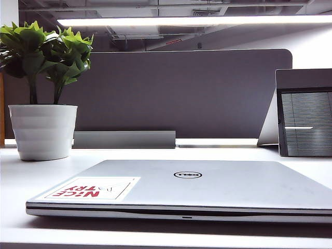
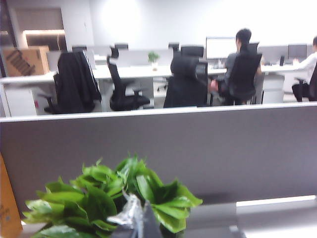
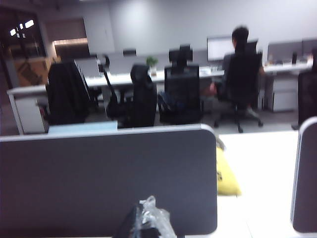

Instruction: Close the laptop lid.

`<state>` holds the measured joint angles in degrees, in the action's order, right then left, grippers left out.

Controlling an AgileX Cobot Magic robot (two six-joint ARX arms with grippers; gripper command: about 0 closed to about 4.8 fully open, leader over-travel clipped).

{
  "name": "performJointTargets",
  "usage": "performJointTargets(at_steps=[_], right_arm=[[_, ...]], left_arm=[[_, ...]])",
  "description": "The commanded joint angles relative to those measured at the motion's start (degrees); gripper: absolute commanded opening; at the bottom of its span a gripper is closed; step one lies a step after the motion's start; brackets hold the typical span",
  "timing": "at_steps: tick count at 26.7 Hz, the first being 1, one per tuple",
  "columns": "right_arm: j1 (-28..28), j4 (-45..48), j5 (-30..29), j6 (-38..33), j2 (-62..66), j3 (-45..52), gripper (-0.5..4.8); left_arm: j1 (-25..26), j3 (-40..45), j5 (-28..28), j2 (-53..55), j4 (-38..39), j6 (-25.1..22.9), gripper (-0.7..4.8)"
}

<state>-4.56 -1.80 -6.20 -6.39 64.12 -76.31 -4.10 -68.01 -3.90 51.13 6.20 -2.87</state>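
Laptop lid (image 1: 207, 184) lay flat, shut on its base on the desk (image 1: 15, 176). Judged nothing left but keeping both arms clear. Left gripper (image 2: 133, 220) raised, above the plant (image 2: 114, 198); right gripper (image 3: 146, 220) facing the divider (image 3: 109, 178). Neither near the lid; their jaws were shut.

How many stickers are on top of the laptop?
1. A white sticker with red letters sits on the near left corner of the closed laptop lid. The round logo is no sticker. Neither gripper is clearly in view.
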Motion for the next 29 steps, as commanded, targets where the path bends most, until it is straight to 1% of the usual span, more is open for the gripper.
performJointTargets(at_steps=[1, 6, 12, 15, 17, 19, 23, 25, 26, 27, 29], right_arm=[[0.1, 2.4, 0.1, 0.0, -0.1, -0.2, -0.01], [0.1, -0.2, 0.1, 0.0, -0.1, -0.2, -0.01], [0.1, -2.8, -0.1, 0.0, -0.1, -0.2, -0.01], [0.1, -3.2, -0.1, 0.0, 0.0, -0.2, -0.01], [0.1, -3.2, -0.1, 0.0, 0.1, -0.2, -0.01], [0.1, -3.2, -0.1, 0.0, 0.1, -0.2, -0.01], [0.1, -3.1, -0.1, 0.0, 0.1, -0.2, -0.01], [0.1, -3.1, -0.1, 0.0, 0.1, -0.2, -0.01], [0.1, -3.1, -0.1, 0.0, 0.1, -0.2, -0.01], [0.1, -3.1, 0.0, 0.0, 0.1, -0.2, -0.01], [0.1, -3.1, 0.1, 0.0, 0.1, -0.2, -0.01]], left_arm=[[0.0, -0.2, 0.0, -1.2, -0.5, 0.3, -0.05], [0.0, -0.2, 0.0, -1.1, -0.4, 0.3, -0.05], [0.0, -0.2, 0.0, -1.0, 1.6, 0.3, -0.05], [0.0, -0.2, 0.2, -1.0, 3.0, -2.2, -0.05], [0.0, -0.2, 0.2, -1.0, 3.7, -2.6, -0.05], [0.0, -0.2, 0.3, -1.3, 7.9, -2.7, -0.05], [1.6, 0.3, 0.2, -1.5, 20.7, -2.4, -0.05], [1.7, 2.4, 0.1, -2.1, 24.1, -2.5, -0.05], [1.7, 4.2, 0.1, -2.7, 24.2, -2.7, -0.05], [1.8, 6.5, 0.2, -3.6, 23.6, -2.7, -0.05], [2.3, 13.2, 0.2, -6.3, 20.1, -2.6, -0.05]])
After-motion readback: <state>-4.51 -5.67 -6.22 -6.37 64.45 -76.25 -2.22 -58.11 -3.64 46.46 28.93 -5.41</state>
